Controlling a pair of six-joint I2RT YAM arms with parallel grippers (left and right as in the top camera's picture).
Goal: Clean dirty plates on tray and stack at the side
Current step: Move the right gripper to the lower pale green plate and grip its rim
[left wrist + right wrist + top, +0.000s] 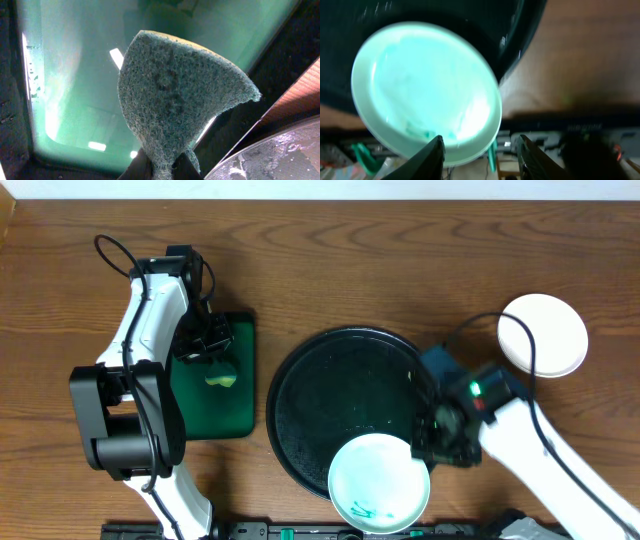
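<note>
Overhead. On the left: bends sharply at the elbow, reaches out over the green tray, hangs the left gripper above it, pinches a sponge. On the right: stretches in low from the near right corner, sets the right gripper at the black tray's right rim, just beside the mint plate. Finds that plate at the tray's near edge, overhanging the rim. Finds a white plate on the tabletop, right of the tray and apart from it.

Left wrist. Looks down into the green tray; presses the fingers together on the sponge's narrow end.

Right wrist. Holds fingers spread, nothing pinched; catches the mint plate, blurred, just beyond one finger.
</note>
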